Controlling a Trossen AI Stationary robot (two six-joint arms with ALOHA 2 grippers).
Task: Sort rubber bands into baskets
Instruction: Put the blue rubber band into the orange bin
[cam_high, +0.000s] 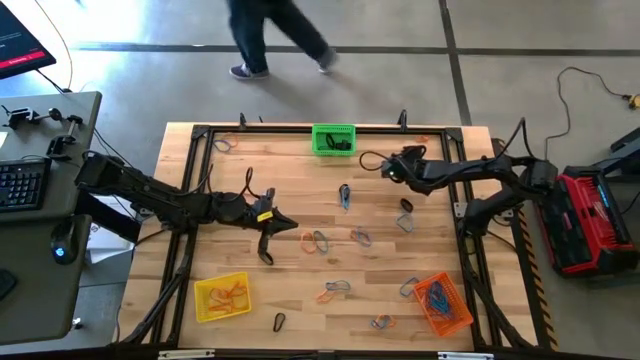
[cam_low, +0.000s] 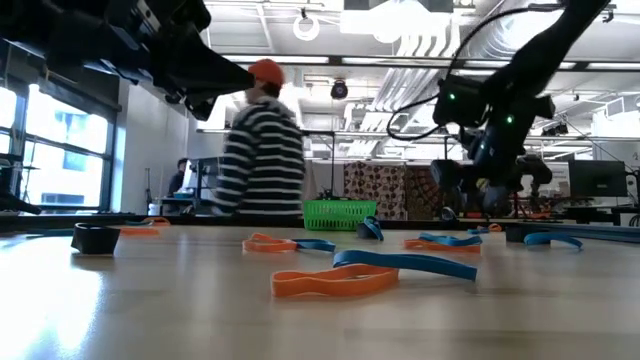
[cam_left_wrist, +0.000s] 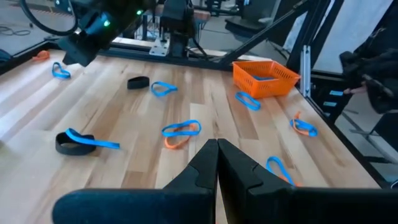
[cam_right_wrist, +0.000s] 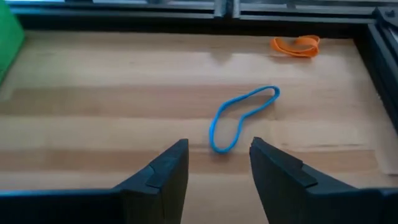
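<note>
Just beyond the right gripper (cam_right_wrist: 217, 165), whose fingers stand apart and empty, lies a blue rubber band (cam_right_wrist: 239, 118) on the table (cam_right_wrist: 112, 93); green basket (cam_high: 333, 139) beside it; left gripper (cam_left_wrist: 217, 163) pinched closed mid-table.

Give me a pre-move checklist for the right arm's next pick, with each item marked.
1. Right gripper fingers apart: ok.
2. Nothing between its fingers: ok.
3. Target in sight: ok, a blue rubber band lies flat on the table just ahead of the fingers.
4. Target free of other bands: ok; the orange band lies well apart.
5. Left gripper out of the way: ok, shut, mid-table, far from the right arm.
6. Green basket reachable: ok, close by at the far edge.
</note>
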